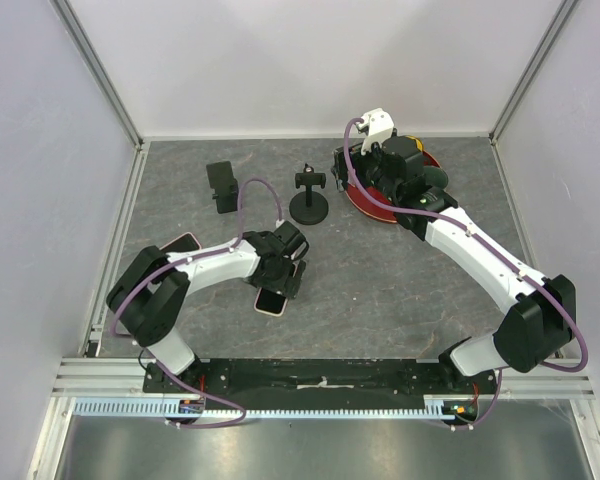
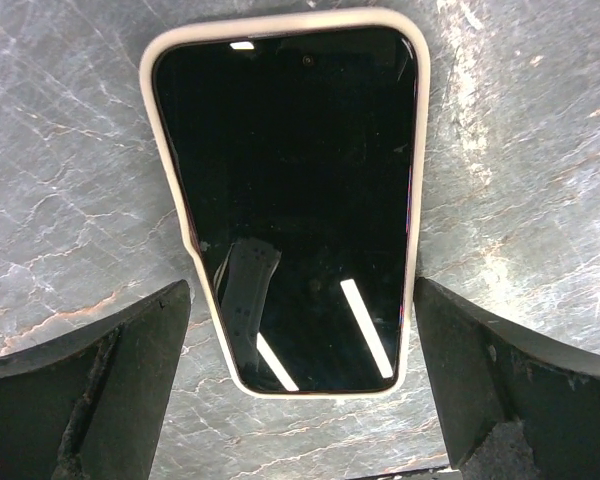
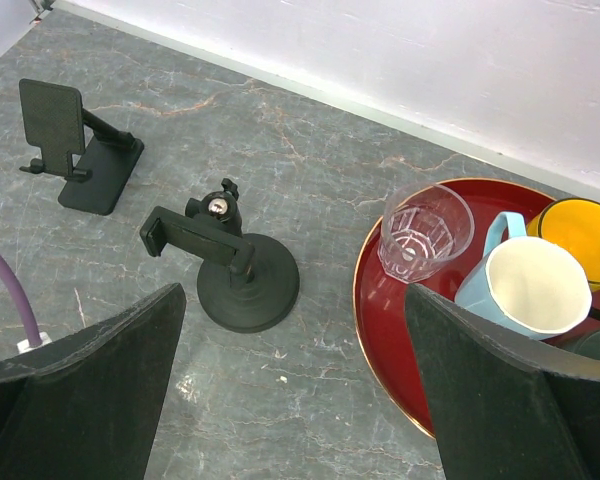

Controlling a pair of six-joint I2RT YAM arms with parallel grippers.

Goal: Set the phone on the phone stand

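Observation:
A phone (image 2: 295, 200) in a white case lies flat, screen up, on the grey marble table. My left gripper (image 2: 300, 385) is open low over its near end, one finger on either side, neither one touching it. From above, the phone's near end (image 1: 270, 302) pokes out under my left gripper (image 1: 280, 272). Two black stands are at the back: a folding phone stand (image 1: 221, 187) (image 3: 75, 145) and a round-base clamp stand (image 1: 309, 200) (image 3: 235, 270). My right gripper (image 3: 295, 390) (image 1: 365, 170) hangs open and empty above the table beside the tray.
A red tray (image 1: 365, 208) (image 3: 390, 320) at the back right holds a clear glass (image 3: 425, 230), a light blue mug (image 3: 520, 285) and a yellow cup (image 3: 585, 235). A second flat phone-like thing (image 1: 183, 242) shows partly under my left arm. Walls enclose the table.

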